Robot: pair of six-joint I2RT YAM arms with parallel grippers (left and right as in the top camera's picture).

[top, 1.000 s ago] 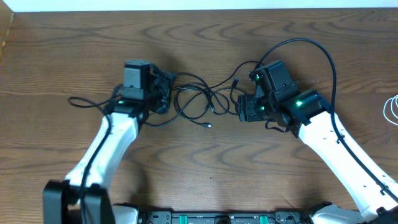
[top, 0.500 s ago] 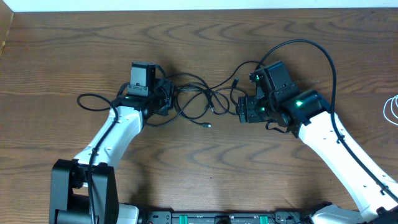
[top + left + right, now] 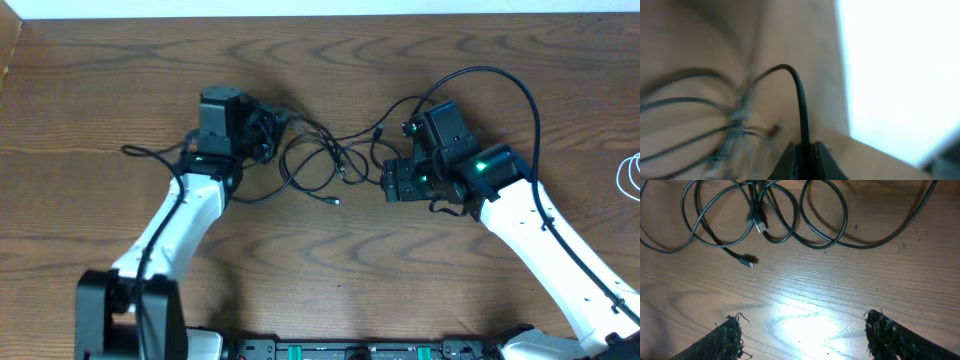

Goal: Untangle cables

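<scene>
Thin black cables (image 3: pixel 318 160) lie looped and tangled on the wooden table between my two arms. My left gripper (image 3: pixel 264 136) is at the tangle's left end. In the blurred left wrist view it (image 3: pixel 802 149) is shut on one black cable (image 3: pixel 799 95) that arcs up out of its jaws. My right gripper (image 3: pixel 396 181) hovers low at the tangle's right end. It (image 3: pixel 802 320) stands open over bare wood, with the cable loops (image 3: pixel 785 227) and two small plugs (image 3: pixel 759 226) ahead of its frayed pads (image 3: pixel 729 337). A white cable (image 3: pixel 631 176) lies at the far right edge.
My left arm's own black wire loops out to its left. The thicker black wire (image 3: pixel 500 80) of my right arm arches above it. The table's far edge (image 3: pixel 320 16) meets a white wall.
My left gripper has shut on a black cable and shifted slightly back to the left. My right gripper has widened a little and stayed in place.
</scene>
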